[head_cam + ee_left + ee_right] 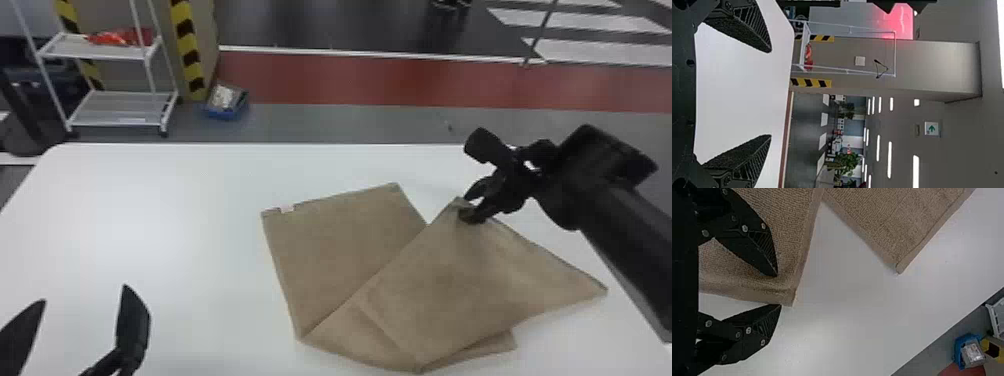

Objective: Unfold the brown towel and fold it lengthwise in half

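Observation:
The brown towel (345, 250) lies on the white table, partly folded over itself in two angled panels, a small white tag on its far left edge. My right gripper (467, 207) is at the upper corner of the right panel. In the right wrist view, my right gripper (778, 290) stands open around the corner of the towel (789, 243), one finger over the cloth and the other beyond its edge. Well left of the towel, my left gripper (82, 315) is open over bare table; the left wrist view has the left gripper (770, 94) with nothing between its fingers.
The white table (150, 200) extends under both arms. Beyond its far edge, a white shelf cart (100, 47) stands at the left, with a blue box (225, 102) on the floor beside a striped pillar (187, 45).

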